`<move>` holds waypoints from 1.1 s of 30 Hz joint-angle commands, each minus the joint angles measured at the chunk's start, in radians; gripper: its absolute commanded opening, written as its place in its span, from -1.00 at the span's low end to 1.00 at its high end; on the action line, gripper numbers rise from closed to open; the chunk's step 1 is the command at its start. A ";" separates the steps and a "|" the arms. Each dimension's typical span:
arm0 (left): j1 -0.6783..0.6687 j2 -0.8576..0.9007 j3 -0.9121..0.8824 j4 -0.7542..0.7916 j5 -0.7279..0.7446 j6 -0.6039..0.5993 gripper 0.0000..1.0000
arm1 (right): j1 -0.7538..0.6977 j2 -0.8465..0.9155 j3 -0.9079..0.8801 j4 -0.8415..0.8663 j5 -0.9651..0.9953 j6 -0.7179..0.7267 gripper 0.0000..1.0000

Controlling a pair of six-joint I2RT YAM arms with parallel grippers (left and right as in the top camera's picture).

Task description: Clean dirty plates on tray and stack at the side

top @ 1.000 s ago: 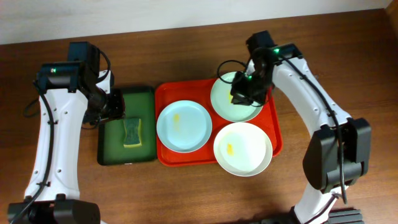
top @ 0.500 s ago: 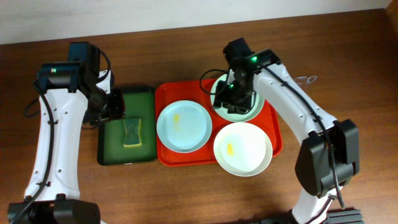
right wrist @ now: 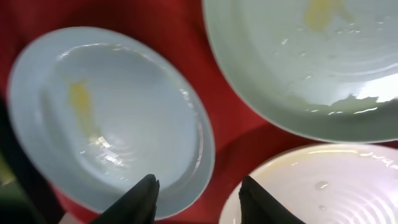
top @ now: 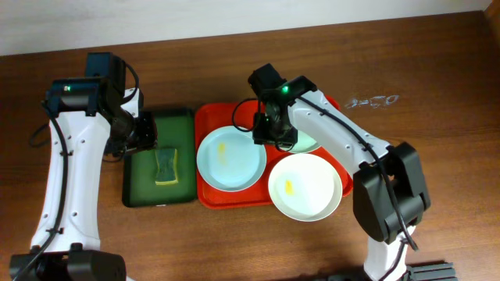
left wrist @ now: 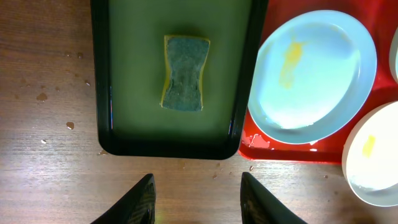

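Since the smeared pale-blue glossy round plate (top: 230,158) lies flat in the red plastic tray (top: 209,117), the right gripper (right wrist: 198,193) hovers part-open and empty over its graspable rim.

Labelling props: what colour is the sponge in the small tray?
The sponge is yellow with a dark green top; clearest in the left wrist view.

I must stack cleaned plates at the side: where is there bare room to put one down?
Bare table lies right of the red tray, past the right arm, and in front of both trays. The red tray is crowded: three plates nearly fill it. The green tray has room around its sponge.
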 commanded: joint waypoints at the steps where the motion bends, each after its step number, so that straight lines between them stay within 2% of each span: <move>1: -0.005 0.009 -0.004 0.002 -0.006 0.002 -0.16 | 0.006 0.020 -0.070 0.055 0.039 0.010 -0.27; 2: -0.005 0.009 -0.004 0.002 -0.006 0.002 -0.16 | 0.006 0.020 -0.093 0.084 0.038 0.010 -0.34; 12: -0.005 0.009 -0.004 0.002 -0.006 0.002 -0.15 | 0.009 0.020 -0.209 0.223 0.015 -0.001 -0.45; 14: -0.005 0.009 -0.004 0.002 -0.006 0.002 -0.16 | 0.021 0.020 -0.211 0.250 -0.016 -0.055 -0.47; 21: -0.005 0.009 -0.004 0.000 -0.006 0.002 -0.16 | 0.032 0.020 -0.211 0.263 -0.032 -0.088 -0.42; 24: -0.005 0.009 -0.004 -0.001 -0.006 0.002 -0.16 | 0.032 0.020 -0.213 0.264 0.014 -0.087 -0.36; 28: -0.005 0.009 -0.004 -0.001 -0.006 0.002 -0.18 | 0.032 0.020 -0.218 0.267 0.039 -0.088 -0.38; 33: -0.005 0.009 -0.004 0.000 -0.006 0.002 -0.20 | 0.032 0.020 -0.221 0.277 0.035 -0.087 -0.58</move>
